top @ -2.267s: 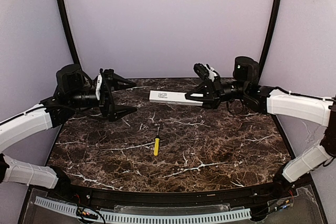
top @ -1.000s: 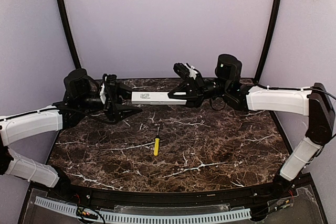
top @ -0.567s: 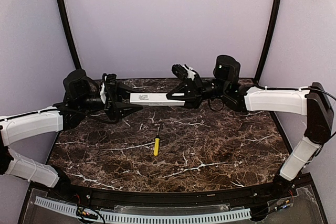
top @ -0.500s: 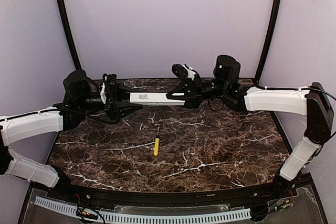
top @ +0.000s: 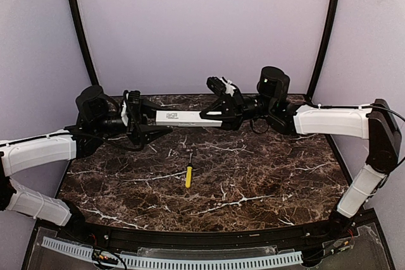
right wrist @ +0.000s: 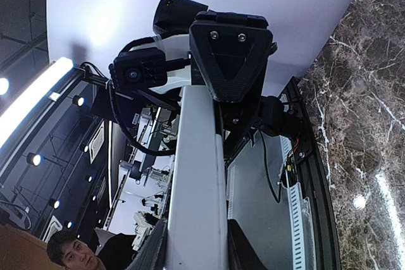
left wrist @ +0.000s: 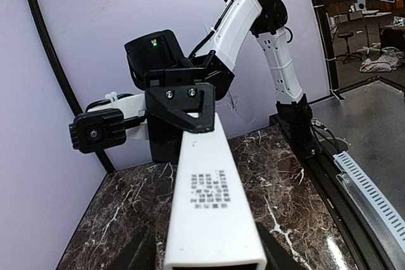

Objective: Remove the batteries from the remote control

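**Remote control carried in the air between both pincers**

1. Location of the item. The remote control (top: pixel 183 117) is off the bench (top: pixel 266 175), held roughly level above its far part. It spans the gap between the two arms, with the printed label nearer its left end. In the left wrist view the labelled broad face is turned towards that camera.

2. Right pincer (top: pixel 205 117). It is clenched on the right end of the remote control. The left wrist view shows one of its black triangular fingers (left wrist: pixel 186 107) lying flat on the labelled face, so the grip runs across the thin dimension. In the right wrist view its own two fingers sit tight against either side of the bar.

3. Left pincer (top: pixel 161 118). It is partly closed, with the left end of the remote control between its fingers. In the left wrist view the dark fingers sit just beside the two long edges of the bar, across its width. Whether they press on it or merely flank it cannot be told from any view.

4. Other items. A yellow-handled screwdriver (top: pixel 188 175) lies on the bench near its middle. It is well apart from both pincers and below the level of the raised remote control.
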{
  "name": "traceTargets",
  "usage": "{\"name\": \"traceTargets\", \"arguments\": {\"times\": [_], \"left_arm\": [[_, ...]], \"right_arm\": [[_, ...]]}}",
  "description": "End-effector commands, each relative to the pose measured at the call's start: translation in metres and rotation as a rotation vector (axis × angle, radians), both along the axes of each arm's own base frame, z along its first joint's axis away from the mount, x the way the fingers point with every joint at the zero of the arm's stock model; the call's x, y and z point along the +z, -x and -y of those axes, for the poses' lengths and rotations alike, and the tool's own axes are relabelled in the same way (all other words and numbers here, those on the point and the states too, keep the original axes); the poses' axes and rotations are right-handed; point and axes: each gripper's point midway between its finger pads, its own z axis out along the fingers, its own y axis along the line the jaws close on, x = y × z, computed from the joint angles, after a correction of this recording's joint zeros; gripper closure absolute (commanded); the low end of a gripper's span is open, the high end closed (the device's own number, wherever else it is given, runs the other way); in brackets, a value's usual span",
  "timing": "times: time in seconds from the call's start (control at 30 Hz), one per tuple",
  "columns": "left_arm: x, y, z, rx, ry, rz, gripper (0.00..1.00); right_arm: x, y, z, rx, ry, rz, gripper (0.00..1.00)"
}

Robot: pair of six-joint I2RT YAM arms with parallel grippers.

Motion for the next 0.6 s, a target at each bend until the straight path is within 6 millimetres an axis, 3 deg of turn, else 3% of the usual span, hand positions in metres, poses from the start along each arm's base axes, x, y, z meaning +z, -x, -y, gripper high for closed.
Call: {"name": "traceTargets", "arguments": {"times": [0.0,0.17,0.4,0.57], "left_arm": [[0.0051,0.0064,-0.0021,-0.006,0.022,0.022,0.49],[0.0080,0.0072,-0.0028,-0.006,0.041,0.025,0.46],[0.0120,0.0077,-0.0049,0.006,0.063,0.033,0.31],[0.0106,0.0076,-0.0042,0.002,0.059,0.029,0.42]], "right_arm": [[0.0124,0.0019,-0.0048,0.006,-0.043,0.039,1.00],[0.0114,0.0015,-0.0055,0.006,-0.041,0.037,1.00],[0.0091,0.0002,-0.0065,0.002,-0.037,0.032,1.00],[0.0103,-0.0004,-0.0068,-0.001,-0.040,0.034,1.00]]}}
